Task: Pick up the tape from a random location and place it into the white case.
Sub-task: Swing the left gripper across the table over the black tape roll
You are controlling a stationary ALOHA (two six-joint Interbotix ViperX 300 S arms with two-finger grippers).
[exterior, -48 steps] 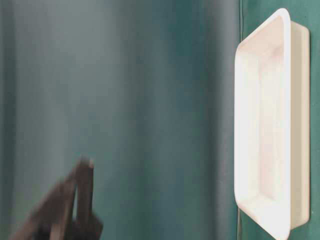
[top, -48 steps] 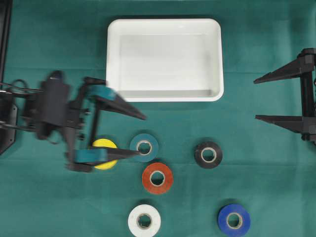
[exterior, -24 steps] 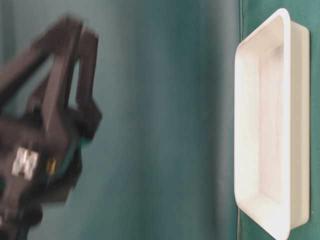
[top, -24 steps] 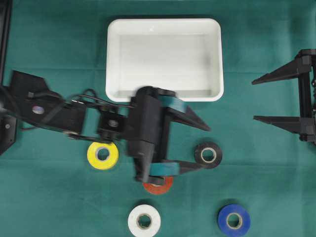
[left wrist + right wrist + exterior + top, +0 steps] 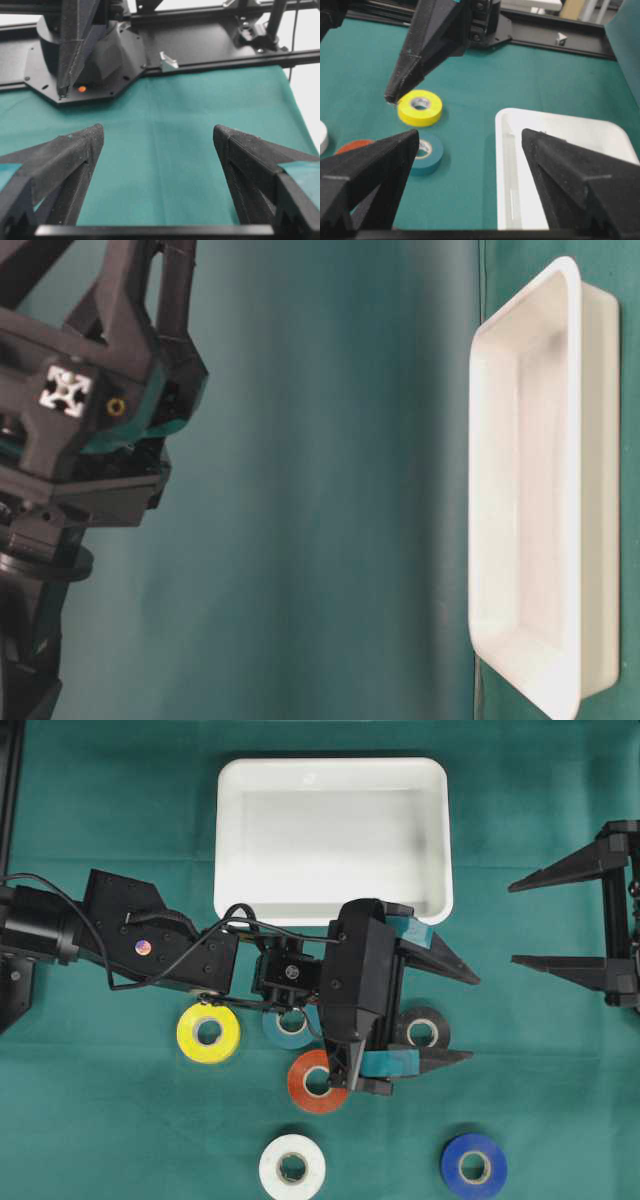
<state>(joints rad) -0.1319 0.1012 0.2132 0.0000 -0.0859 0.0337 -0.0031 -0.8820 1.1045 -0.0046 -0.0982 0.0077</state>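
Two wide-open claws: left claw [image 5: 468,1020] stretched over the black tape [image 5: 424,1027], right claw [image 5: 520,923] at the table edge.

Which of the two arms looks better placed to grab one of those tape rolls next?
The left. Its open pincer is stretched out above the rolls, right by the black tape and orange tape. The right pincer, also open, sits at the table's edge, away from every roll.

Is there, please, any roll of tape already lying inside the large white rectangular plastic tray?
No, the large white rectangular plastic tray holds nothing in the overhead view.
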